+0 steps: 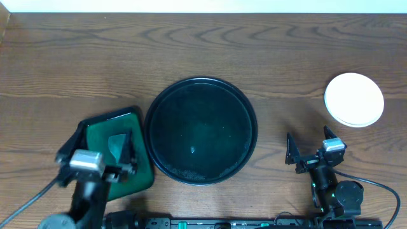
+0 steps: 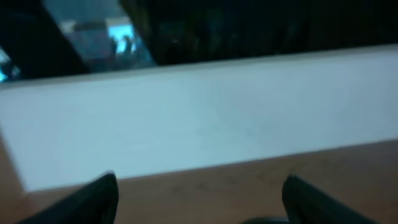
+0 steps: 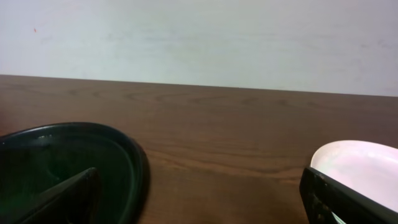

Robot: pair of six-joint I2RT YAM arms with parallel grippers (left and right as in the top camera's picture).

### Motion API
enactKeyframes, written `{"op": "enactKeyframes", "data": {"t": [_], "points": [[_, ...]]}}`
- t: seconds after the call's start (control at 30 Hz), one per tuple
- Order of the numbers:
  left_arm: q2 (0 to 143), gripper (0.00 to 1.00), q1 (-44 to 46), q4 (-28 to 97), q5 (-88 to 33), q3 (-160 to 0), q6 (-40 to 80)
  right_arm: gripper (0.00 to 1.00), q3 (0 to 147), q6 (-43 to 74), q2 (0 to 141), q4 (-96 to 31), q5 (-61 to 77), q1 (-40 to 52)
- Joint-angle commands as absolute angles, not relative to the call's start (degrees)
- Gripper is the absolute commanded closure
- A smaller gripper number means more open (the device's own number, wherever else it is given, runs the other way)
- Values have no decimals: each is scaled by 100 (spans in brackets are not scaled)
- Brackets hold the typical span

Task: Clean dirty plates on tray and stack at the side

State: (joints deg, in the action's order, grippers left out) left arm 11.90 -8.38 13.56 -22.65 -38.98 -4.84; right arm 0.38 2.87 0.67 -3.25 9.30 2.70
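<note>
The round black tray (image 1: 245, 130) lies mid-table with no plate on it, only faint specks near its front rim. White plates (image 1: 354, 99) sit in a stack on the wood at the right; I cannot tell how many. My right gripper (image 1: 310, 141) hovers open between the tray and the stack. In the right wrist view this gripper (image 3: 199, 202) holds nothing, with the tray (image 3: 118, 155) on its left and a plate (image 3: 364, 167) on its right. My left gripper (image 1: 102, 141) is open over the small green tray. The left wrist view shows this gripper (image 2: 199, 199) empty.
A dark-green rectangular tray (image 1: 143, 172) lies left of the black tray with a grey pad-like thing (image 1: 116, 145) on it. A pale wall (image 3: 199, 37) rises behind the table's far edge. Cables trail from both arms near the front edge.
</note>
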Motion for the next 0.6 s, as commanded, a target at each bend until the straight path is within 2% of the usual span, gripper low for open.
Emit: {"op": "enactKeyframes", "data": {"t": [0.0, 0.33, 0.57], "points": [[1170, 16, -825, 578, -2705, -3216, -49, 1, 30, 381, 30, -346, 989, 217], [637, 16, -690, -1671, -2600, -1586, 180, 1, 30, 381, 30, -346, 989, 217], [8, 16, -607, -2163, -2587, -930, 180, 1, 30, 381, 30, -346, 989, 217]]}}
